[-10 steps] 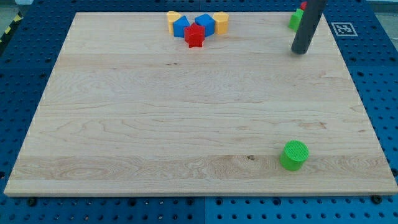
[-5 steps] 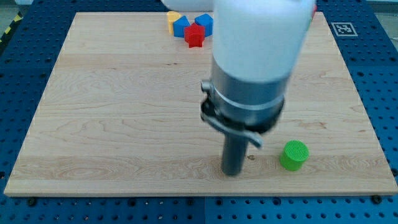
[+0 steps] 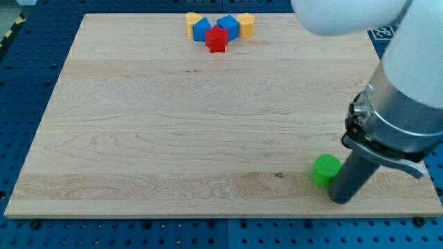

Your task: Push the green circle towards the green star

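Note:
The green circle (image 3: 322, 170) lies on the wooden board (image 3: 173, 124) near the view's bottom right. My tip (image 3: 341, 199) rests on the board just to the lower right of the green circle, close against it. The rod and the arm's grey and white body above it cover the board's right side. The green star does not show; the arm hides the top right corner where it was.
At the view's top centre stands a cluster: a red star (image 3: 216, 40), two blue blocks (image 3: 201, 28) (image 3: 228, 26) and two yellow blocks (image 3: 192, 19) (image 3: 246, 23). A marker tag (image 3: 384, 32) lies off the board's top right.
My tip has gone from the top right to the circle's left, then round to its lower right. The green circle has barely moved. The arm now hides the green star.

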